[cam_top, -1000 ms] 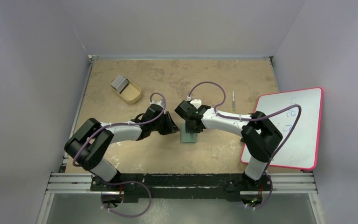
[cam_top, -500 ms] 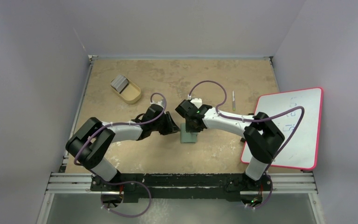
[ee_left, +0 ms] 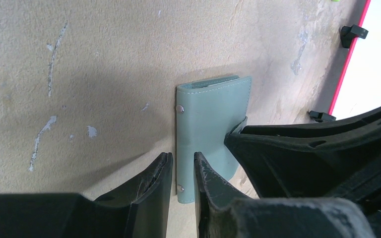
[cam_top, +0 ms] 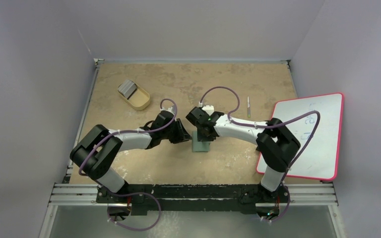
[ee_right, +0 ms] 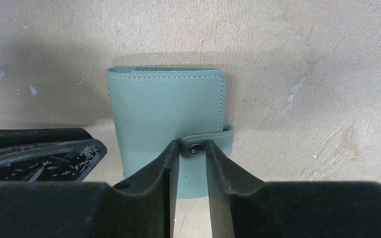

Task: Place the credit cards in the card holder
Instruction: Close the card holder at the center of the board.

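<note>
The card holder (ee_right: pixel 166 106) lies shut and flat beneath both my grippers. My right gripper (ee_right: pixel 192 151) is over its face, fingers narrowly parted astride the snap tab (ee_right: pixel 213 135). Whether they pinch it I cannot tell. My left gripper (ee_left: pixel 182 157) sits at the studded edge opposite the tab's wrap, jaws almost together, grip likewise unclear. The holder's long axis runs along my right fingers, so I judge that hand better placed to unsnap. The credit cards (cam_top: pixel 127 88) look to be the grey stack at the tan tray (cam_top: pixel 140 102), well away to the holder's far left.

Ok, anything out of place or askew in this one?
Only the whiteboard: it lies askew and seems to reach past the table's right edge. The card holder lies flat, snapped shut.
</note>
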Robot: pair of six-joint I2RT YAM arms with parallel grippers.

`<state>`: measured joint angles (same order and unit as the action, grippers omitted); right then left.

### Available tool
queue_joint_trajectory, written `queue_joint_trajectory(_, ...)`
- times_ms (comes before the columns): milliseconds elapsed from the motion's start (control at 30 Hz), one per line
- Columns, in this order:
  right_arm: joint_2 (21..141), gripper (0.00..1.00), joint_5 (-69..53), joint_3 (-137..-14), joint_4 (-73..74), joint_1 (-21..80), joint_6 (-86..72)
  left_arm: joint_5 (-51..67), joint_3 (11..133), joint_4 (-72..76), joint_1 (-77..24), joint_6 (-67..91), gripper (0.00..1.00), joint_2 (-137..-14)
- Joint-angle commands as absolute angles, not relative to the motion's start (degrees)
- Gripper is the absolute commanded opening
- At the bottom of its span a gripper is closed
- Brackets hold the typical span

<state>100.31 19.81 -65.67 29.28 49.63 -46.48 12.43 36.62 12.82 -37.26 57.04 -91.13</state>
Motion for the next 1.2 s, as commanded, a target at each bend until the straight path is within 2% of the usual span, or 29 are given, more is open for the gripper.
queue_joint_trajectory(0,101.6,0.30,20.7,-68.4,30.5,50.2,-46.0,13.1,36.1,15.7,-37.0,57.5,0.22,-91.2)
queue_joint_trajectory(200,103.2,0.27,22.6,-69.8,32.6,51.2,-46.1,13.1,36.1,15.7,-37.0,57.4,0.21,-91.3)
queue_joint_trajectory(400,102.6,0.17,23.4,-70.3,33.1,51.5,-46.6,13.2,36.0,15.9,-37.0,57.3,0.21,-91.5)
queue_joint_trajectory(500,101.0,0.15,21.8,-69.7,32.6,51.6,-47.0,13.1,36.0,15.9,-37.0,57.2,0.21,-91.8)
queue_joint_trajectory(1167,98.5,0.27,17.8,-67.3,28.0,51.6,-46.8,13.5,35.5,17.0,-37.0,57.5,0.21,-93.0)
